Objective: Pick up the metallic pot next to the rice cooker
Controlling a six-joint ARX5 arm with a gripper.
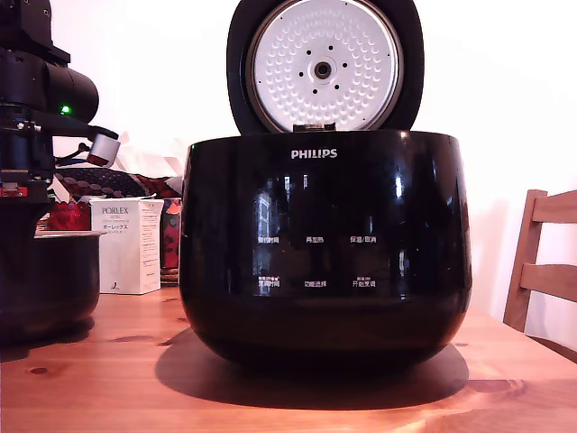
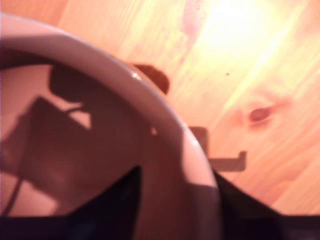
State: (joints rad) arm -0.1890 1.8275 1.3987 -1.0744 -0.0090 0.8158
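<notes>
The rice cooker (image 1: pixel 325 248) is a big glossy black Philips appliance in the middle of the exterior view, its lid (image 1: pixel 323 65) standing up with the dimpled silver plate facing me. The metallic pot (image 1: pixel 50 280) stands on the table at the exterior view's left, dark with a thin pale rim. My arm (image 1: pixel 36 117) hangs straight above it. In the wrist view the pot's pale rim (image 2: pixel 165 117) curves across the picture. My gripper (image 2: pixel 177 172) is open and straddles the rim, with one dark finger (image 2: pixel 115 205) inside the pot and the other outside.
The wooden table (image 1: pixel 270 406) carries both things. A white Porlex box (image 1: pixel 126 245) stands behind, between pot and cooker, with patterned cloth and clutter behind it. A wooden chair back (image 1: pixel 545 262) rises at the exterior view's right edge.
</notes>
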